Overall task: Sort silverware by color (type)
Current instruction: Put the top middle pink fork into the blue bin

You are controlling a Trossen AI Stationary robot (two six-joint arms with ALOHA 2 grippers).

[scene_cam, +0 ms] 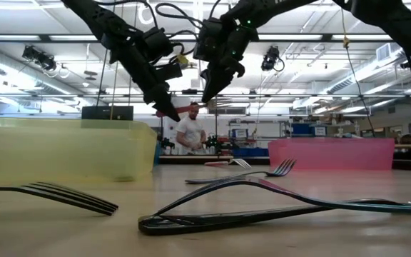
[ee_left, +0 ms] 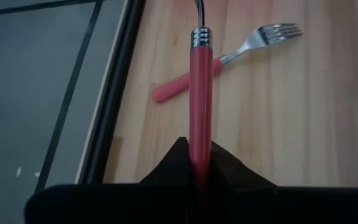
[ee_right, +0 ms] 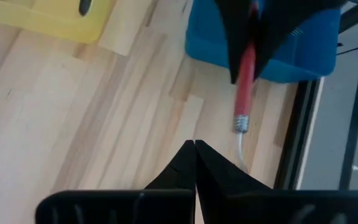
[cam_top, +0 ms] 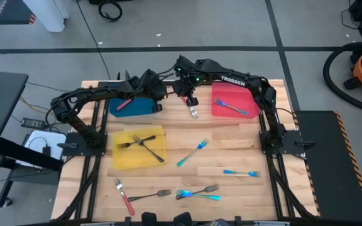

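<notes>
My left gripper (ee_left: 199, 146) is shut on a red-handled fork (ee_right: 246, 81) above the right edge of the blue tray (cam_top: 140, 108). The fork's silver neck (ee_right: 240, 146) runs past my right gripper (ee_right: 195, 144), which is shut with nothing showing between its fingertips. Both grippers hang well above the table (scene_cam: 171, 113) (scene_cam: 207, 98). A second red-handled fork (ee_left: 229, 56) lies flat on the wood below them. Two black forks (cam_top: 140, 143) lie on the yellow tray and a blue fork (cam_top: 231, 105) lies on the red tray. My left gripper pinches the fork's red handle (ee_left: 201, 134) between its two fingers, at the end away from the head. The fingers slant down and lie along the fork, which sticks straight out beyond them. The fork is lifted clear of the tray and the table.
Loose forks lie on the near half of the table: a teal one (cam_top: 193, 152), a blue one (cam_top: 242, 172), a red-handled one (cam_top: 123, 196), a black one (cam_top: 151, 195), and a black and a blue one crossed (cam_top: 200, 191). A person (scene_cam: 191, 132) stands in the room beyond.
</notes>
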